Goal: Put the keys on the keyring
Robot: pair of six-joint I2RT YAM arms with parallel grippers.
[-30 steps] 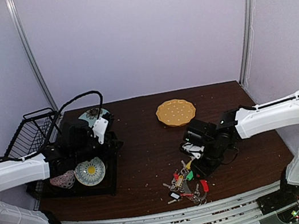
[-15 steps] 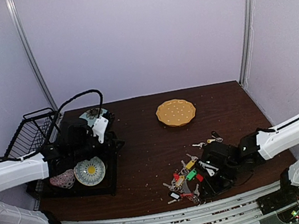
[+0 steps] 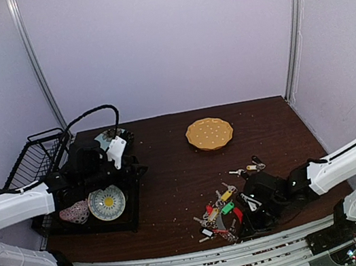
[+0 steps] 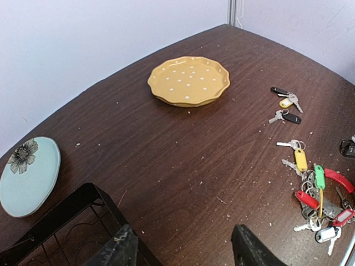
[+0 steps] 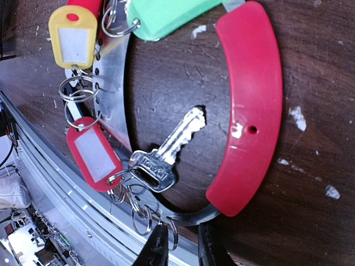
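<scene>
The keyring (image 3: pixel 222 220) lies near the table's front edge, a silver band with a red curved section (image 5: pixel 252 105). Coloured tags and a silver key (image 5: pixel 166 152) hang on it. My right gripper (image 5: pixel 182 252) is low at the ring's near end. Its fingers (image 5: pixel 158 249) stand a narrow gap apart, with a small split ring between them touching only the left one. Loose keys (image 3: pixel 250 168) lie behind the ring, also in the left wrist view as keys (image 4: pixel 285 105). My left gripper (image 4: pixel 186 252) hangs open over the rack's edge, holding nothing.
A yellow dotted plate (image 3: pixel 209 133) sits at the back middle. A black wire dish rack (image 3: pixel 38 161) and a tray with plates (image 3: pixel 108 204) stand at the left. A pale blue flowered plate (image 4: pixel 28 174) lies beside the rack. Crumbs dot the wood.
My right arm has swung from the table's middle to the front edge at the keyring, uncovering the loose keys, and its jaws have narrowed. The left arm has barely shifted.
</scene>
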